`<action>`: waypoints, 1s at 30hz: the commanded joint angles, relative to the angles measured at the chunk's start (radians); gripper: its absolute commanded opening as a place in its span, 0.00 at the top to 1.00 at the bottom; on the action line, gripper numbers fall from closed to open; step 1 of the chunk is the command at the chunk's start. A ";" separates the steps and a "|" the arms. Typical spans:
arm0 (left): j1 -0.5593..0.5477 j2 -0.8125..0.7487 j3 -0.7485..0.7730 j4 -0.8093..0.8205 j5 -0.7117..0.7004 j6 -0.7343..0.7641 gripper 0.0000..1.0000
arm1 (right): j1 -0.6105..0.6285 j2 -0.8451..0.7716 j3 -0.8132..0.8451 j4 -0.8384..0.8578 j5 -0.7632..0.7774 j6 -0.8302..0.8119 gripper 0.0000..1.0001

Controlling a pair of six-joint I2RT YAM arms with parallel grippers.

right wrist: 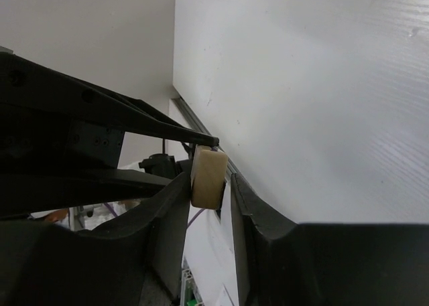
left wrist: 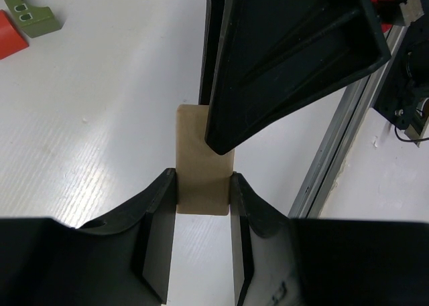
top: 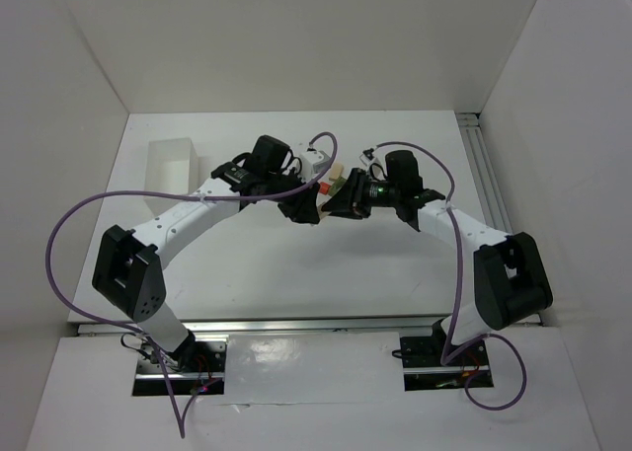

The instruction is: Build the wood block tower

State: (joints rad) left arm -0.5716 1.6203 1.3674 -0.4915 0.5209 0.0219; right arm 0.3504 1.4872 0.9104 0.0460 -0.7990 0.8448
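**Top external view:** Light is bright, even and diffuse, coming from overhead. The white table (top: 296, 263) and enclosure walls (top: 59, 76) stay well short of overexposure. A glare patch sits on the front plate (top: 296, 357) between the arm bases. Shadows beneath the arms are soft and faint. Focus is adequate throughout.

**Left wrist view:** The scene is well lit, with a broad specular streak on the table at lower left. The tan block (left wrist: 201, 165) is fairly sharp. The fingers (left wrist: 157, 219) of the left gripper (left wrist: 203, 185) at the bottom edge are underexposed black and soft.

**Right wrist view:** This view is dimmer, with a grey background at upper left. The dark foreground parts are nearly detail-less and blurred.
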 commanded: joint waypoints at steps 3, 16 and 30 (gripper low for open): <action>0.006 -0.040 -0.019 0.042 0.045 0.006 1.00 | -0.005 0.005 0.030 0.058 -0.005 0.002 0.70; 0.101 0.064 0.048 -0.039 0.189 -0.027 0.44 | -0.005 -0.028 0.137 -0.189 0.191 -0.154 0.99; 0.330 -0.014 0.055 -0.142 -0.079 -0.264 0.06 | 0.163 -0.032 0.297 -0.325 0.822 -0.266 1.00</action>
State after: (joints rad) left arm -0.3206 1.6859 1.3914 -0.5903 0.5411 -0.1398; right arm 0.4198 1.4666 1.1351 -0.2382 -0.2356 0.6373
